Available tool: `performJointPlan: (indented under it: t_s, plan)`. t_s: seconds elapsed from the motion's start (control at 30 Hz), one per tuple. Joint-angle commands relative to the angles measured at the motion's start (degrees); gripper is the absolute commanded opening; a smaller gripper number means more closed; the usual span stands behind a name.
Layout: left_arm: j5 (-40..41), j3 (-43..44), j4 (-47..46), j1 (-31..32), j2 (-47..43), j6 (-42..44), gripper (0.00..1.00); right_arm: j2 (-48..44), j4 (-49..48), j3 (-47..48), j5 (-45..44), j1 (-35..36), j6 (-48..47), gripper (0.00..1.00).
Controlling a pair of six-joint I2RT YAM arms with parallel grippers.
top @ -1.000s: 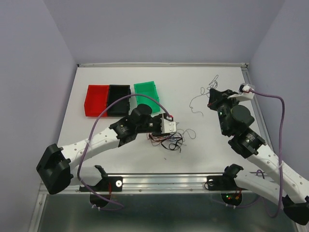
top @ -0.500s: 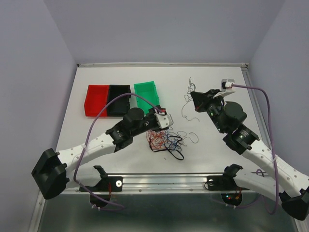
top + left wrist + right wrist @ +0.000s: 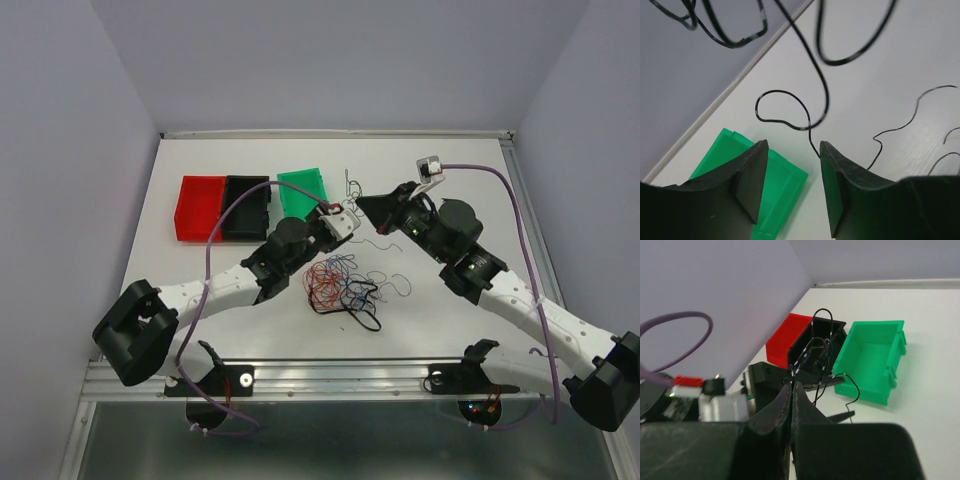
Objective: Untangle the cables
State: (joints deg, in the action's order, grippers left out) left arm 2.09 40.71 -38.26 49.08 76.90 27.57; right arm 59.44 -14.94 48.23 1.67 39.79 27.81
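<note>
Cables point(image 3: 338, 285) in red, blue and black are lying in a clump on the table point(image 3: 450, 170), at the middle and closer to its near edge. My right gripper point(image 3: 791, 385) is pinching fully closed on one black cable point(image 3: 827, 95), which is looping out from its tip near the green bin point(image 3: 303, 190). My left gripper point(image 3: 792, 150) is standing partly open just beside, holding nothing.
</note>
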Motion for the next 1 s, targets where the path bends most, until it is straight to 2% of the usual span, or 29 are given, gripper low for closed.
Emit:
performJointPlan:
  t_s: [0.0, 0.07, 0.13, 0.27, 0.3, 0.43, 0.57, 0.77, 0.97]
  plan:
    - [-0.6, 4.4, -4.3, -4.2, 1.5, -4.9, 0.5, -1.0, -6.6, 3.2, 5.2, 0.2, 2.3, 0.0]
    - [-4.8, 5.3, -1.8, -4.9, 2.5, -4.9, 0.4, -0.8, -7.6, 2.8, 5.8, 0.2, 2.8, 0.01]
    - [-5.5, 5.8, -1.0, -5.0, 2.9, -4.5, 0.33, -0.7, -7.5, 3.1, 5.7, 0.2, 2.9, 0.0]
    - [-2.0, 5.9, -1.1, -5.7, 2.9, -4.6, 0.06, -0.6, -6.6, 4.2, 2.5, 0.2, 1.6, 0.0]
    - [-0.2, 6.0, -1.0, -6.4, 2.7, -5.4, 0.03, -0.3, -6.2, 4.5, 1.4, 0.2, 1.4, 0.01]
    - [-1.8, 6.3, 0.0, -14.9, 1.2, -9.8, 0.0, 3.4, -3.6, 7.1, -4.9, 0.1, 0.0, 0.01]
    - [-6.7, 6.8, 0.3, -20.3, -0.1, -10.9, 0.0, 10.8, -3.8, 12.2, -3.5, 0.1, -2.7, 0.01]
    - [-10.1, 9.9, -0.3, -22.8, 3.6, -10.3, 0.0, 21.2, -4.7, 20.2, -3.7, 0.0, -2.4, 0.01]
    - [-9.2, 15.7, 4.5, -22.8, 10.9, -10.8, 0.0, 29.6, -4.8, 22.9, -6.0, -0.3, -1.9, 0.01]
